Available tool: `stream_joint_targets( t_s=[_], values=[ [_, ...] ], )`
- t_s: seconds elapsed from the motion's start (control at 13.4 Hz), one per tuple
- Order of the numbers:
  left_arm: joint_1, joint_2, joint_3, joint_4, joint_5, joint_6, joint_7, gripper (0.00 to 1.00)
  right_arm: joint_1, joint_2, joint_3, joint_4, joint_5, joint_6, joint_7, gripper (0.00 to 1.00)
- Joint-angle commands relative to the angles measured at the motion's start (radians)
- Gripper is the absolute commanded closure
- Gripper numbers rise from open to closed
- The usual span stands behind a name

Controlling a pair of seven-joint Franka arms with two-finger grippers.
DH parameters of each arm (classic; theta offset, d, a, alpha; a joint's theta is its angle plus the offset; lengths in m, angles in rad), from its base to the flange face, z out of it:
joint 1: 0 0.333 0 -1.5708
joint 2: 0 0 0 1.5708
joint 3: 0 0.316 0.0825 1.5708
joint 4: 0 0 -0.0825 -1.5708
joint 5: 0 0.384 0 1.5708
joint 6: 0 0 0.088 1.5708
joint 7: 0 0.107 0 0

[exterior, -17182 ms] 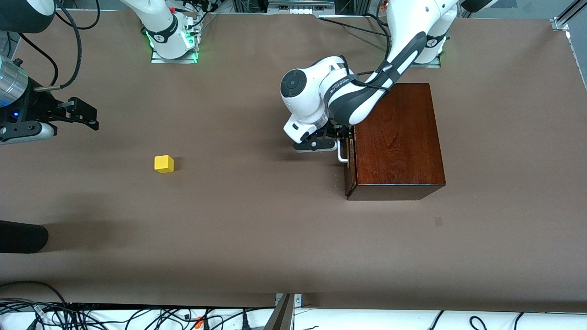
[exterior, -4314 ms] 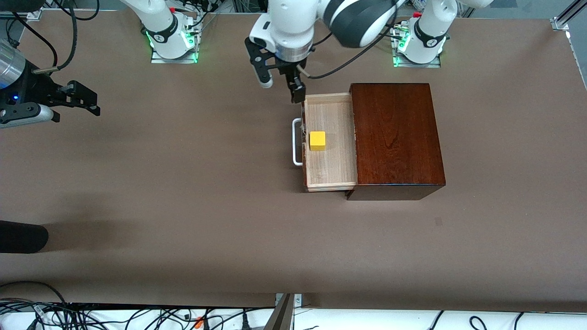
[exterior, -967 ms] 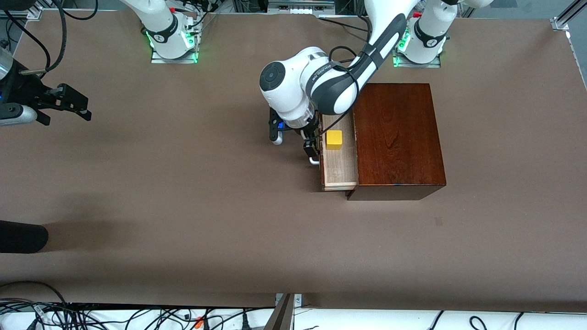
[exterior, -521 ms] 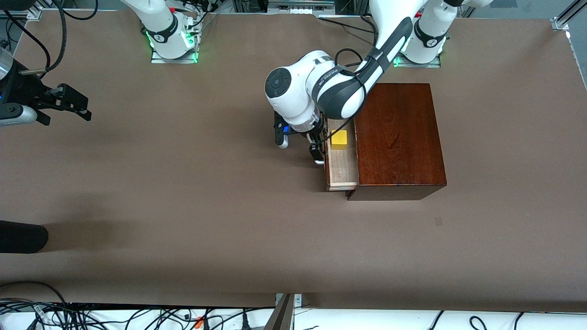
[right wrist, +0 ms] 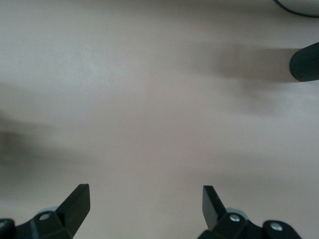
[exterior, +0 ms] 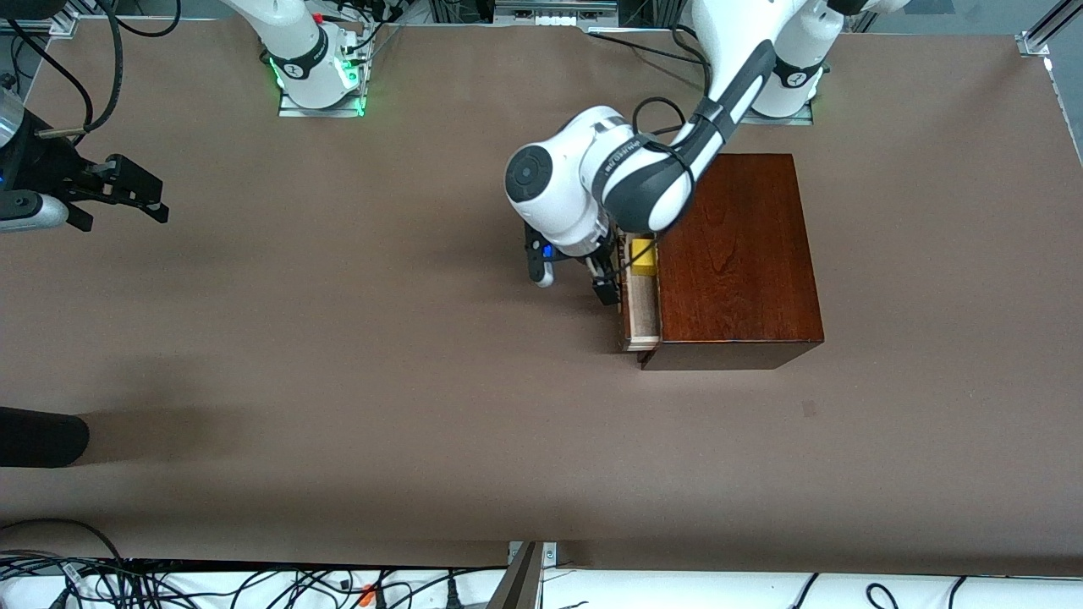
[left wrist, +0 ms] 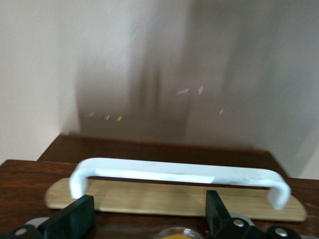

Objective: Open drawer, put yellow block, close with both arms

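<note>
Drawer pushed further in.

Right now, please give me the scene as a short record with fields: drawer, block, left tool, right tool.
drawer: almost shut, a narrow strip sticks out of the wooden box
block: yellow, in the drawer, partly under the box edge
left tool: open, at the drawer handle, holding nothing
right tool: open, empty, waiting over bare table at the right arm's end
</note>
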Motion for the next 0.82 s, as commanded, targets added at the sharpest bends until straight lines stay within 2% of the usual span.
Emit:
stream_joint_targets(
  t_s=[0.0,0.6,0.74],
  values=[
    [0.049,-0.036,0.022,-0.041,0.057,-0.018,0.023,0.0,-0.01,-0.002,0.007,0.008,0.0,0.002,0.009,0.0],
    [0.047,-0.036,0.019,-0.031,0.057,-0.034,0.007,0.0,-0.01,-0.002,0.007,0.008,0.0,0.002,0.01,0.0],
    [0.039,-0.036,-0.008,-0.017,0.044,-0.026,-0.017,0.0,-0.01,-0.002,0.007,0.008,0.0,0.002,0.009,0.0]
  ],
)
